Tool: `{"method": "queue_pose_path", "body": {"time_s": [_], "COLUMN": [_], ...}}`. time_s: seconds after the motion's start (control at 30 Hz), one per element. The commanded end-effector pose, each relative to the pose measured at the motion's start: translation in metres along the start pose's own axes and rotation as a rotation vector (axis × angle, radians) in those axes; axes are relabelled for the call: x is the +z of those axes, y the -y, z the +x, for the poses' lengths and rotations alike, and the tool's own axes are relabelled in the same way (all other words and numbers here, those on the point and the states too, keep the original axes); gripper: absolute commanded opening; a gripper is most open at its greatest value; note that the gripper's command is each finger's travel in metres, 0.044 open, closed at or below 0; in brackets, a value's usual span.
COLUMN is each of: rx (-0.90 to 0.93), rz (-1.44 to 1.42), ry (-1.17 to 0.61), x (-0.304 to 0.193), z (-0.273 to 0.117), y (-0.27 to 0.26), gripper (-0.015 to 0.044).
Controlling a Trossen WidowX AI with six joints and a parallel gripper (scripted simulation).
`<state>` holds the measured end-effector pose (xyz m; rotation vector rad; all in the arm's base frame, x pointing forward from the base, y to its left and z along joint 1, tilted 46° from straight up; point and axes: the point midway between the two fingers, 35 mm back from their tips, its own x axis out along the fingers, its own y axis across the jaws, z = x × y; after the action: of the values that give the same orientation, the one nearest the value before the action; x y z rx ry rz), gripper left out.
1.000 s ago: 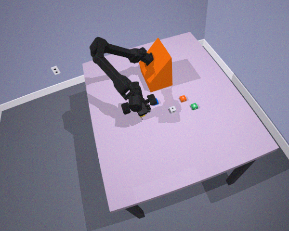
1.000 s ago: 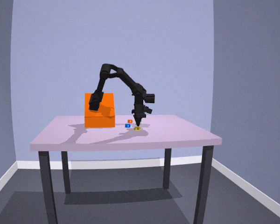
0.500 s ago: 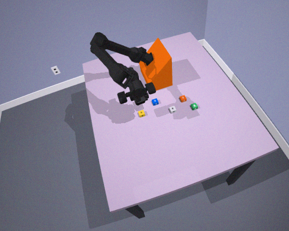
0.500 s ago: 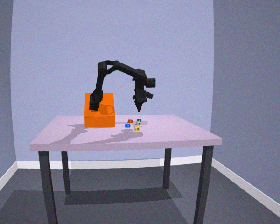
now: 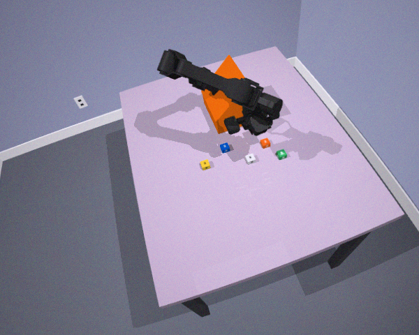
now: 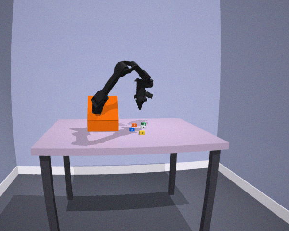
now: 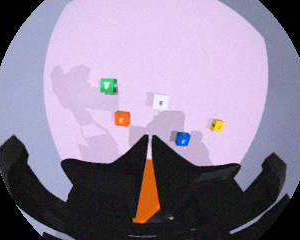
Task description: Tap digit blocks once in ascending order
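My gripper [image 6: 139,109] [image 7: 150,136] is shut and empty, high above the table; in the top view its tips are hidden behind the arm. A blue block [image 5: 224,147] [image 6: 131,129] [image 7: 182,139] and an orange block [image 5: 265,143] [image 6: 134,124] [image 7: 122,118] lie nearest the arm's base. A white block [image 5: 250,158] [image 6: 143,127] [image 7: 160,102] lies in the middle. A green block [image 5: 281,154] [image 6: 143,123] [image 7: 108,85] and a yellow block [image 5: 204,165] [image 6: 141,132] [image 7: 217,125] lie at opposite ends. The printed digits are too small to read surely.
A large orange wedge-shaped block [image 5: 216,104] [image 6: 102,125] [image 7: 148,192] stands on the pink table [image 5: 209,230] [image 6: 179,139] [image 7: 190,45] beside and under the arm. The arm's shadow falls across the table around the blocks.
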<state>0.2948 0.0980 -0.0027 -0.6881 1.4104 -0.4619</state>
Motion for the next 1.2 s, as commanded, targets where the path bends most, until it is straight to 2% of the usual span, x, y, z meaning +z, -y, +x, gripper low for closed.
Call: {"method": "queue_pose_path", "body": {"time_s": [0.0, 0.07, 0.33, 0.47, 0.53, 1.17], "rx": [-0.025, -0.035, -0.036, -0.037, -0.039, -0.04], "rz": [0.005, 0.005, 0.005, 0.005, 0.005, 0.005], "ry": [0.002, 0.004, 0.004, 0.005, 0.005, 0.005], "x": [-0.021, -0.027, -0.027, -0.026, -0.027, -0.027], "z": [0.005, 0.008, 0.011, 0.076, 0.089, 0.112], "y": [-0.064, -0.078, -0.079, -0.077, -0.075, -0.074], "gripper": [0.002, 0.002, 0.002, 0.002, 0.002, 0.002]}}
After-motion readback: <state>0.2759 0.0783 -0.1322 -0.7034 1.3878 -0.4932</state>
